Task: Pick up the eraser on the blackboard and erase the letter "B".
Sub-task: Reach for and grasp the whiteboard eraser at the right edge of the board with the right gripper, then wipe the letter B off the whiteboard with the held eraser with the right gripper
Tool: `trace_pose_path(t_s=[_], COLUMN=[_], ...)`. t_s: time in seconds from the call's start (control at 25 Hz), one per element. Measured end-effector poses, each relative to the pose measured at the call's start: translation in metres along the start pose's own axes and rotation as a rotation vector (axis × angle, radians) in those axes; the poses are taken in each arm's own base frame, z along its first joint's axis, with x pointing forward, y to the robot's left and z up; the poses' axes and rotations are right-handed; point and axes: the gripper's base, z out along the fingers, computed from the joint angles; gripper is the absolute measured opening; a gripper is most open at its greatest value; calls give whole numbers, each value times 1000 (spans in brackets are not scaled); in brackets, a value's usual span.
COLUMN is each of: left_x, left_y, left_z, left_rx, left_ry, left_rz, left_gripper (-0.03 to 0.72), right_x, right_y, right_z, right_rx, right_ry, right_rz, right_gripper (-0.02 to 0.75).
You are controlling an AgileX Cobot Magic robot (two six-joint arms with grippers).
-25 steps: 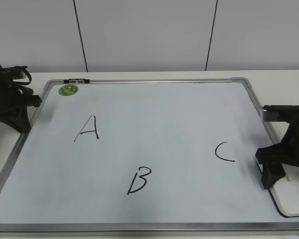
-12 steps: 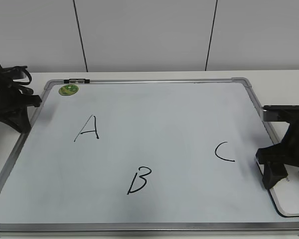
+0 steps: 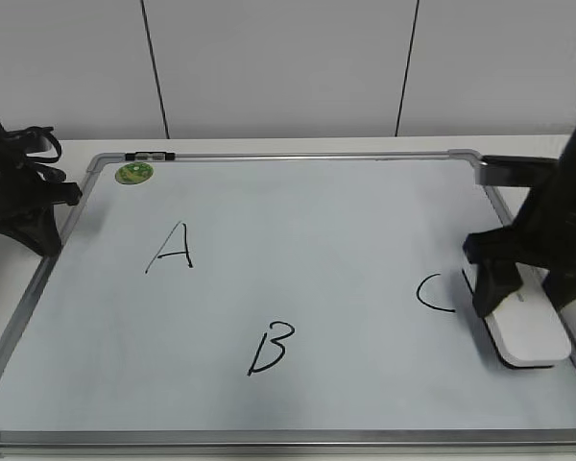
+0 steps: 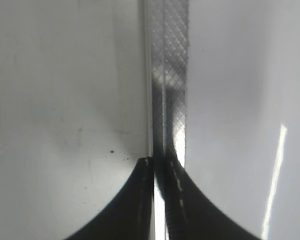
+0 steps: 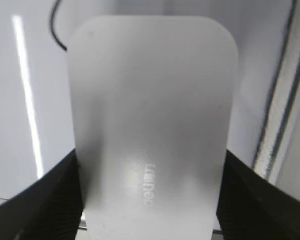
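Bare blackboard [image 3: 317, 221] lies open between the eraser [image 3: 526, 331] and the letter "B" [image 3: 270, 349] — only "C" [image 3: 434, 293] intervenes.

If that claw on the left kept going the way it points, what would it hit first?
Probably the silver frame of the blackboard: the left claw points straight down at that edge, fingertips nearly closed just above it, though depth is unclear.

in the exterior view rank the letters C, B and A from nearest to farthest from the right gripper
1. Letter C, just left of the right gripper and the eraser.
2. Letter B, bottom centre of the board.
3. Letter A, far left.
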Motion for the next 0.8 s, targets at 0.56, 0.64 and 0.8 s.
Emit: trace_pose_path(t_s=[0.56,0.64,0.8], left_x=[0,0,0], left_y=[0,0,-1], left_z=[0,0,0], left_rx=[5,5,6], left_ry=[-1,-1,-1], left_rz=[-3,-3,-4], left_gripper=[32,32,32], right_x=[-44,-49,-54], right_y=[99,110,132], right_z=[9,14,27], right_rx=[-10,-11,-10], right_ry=[74,82,93], right_rz=[-261,-286,-336], right_gripper=[523,522,522])
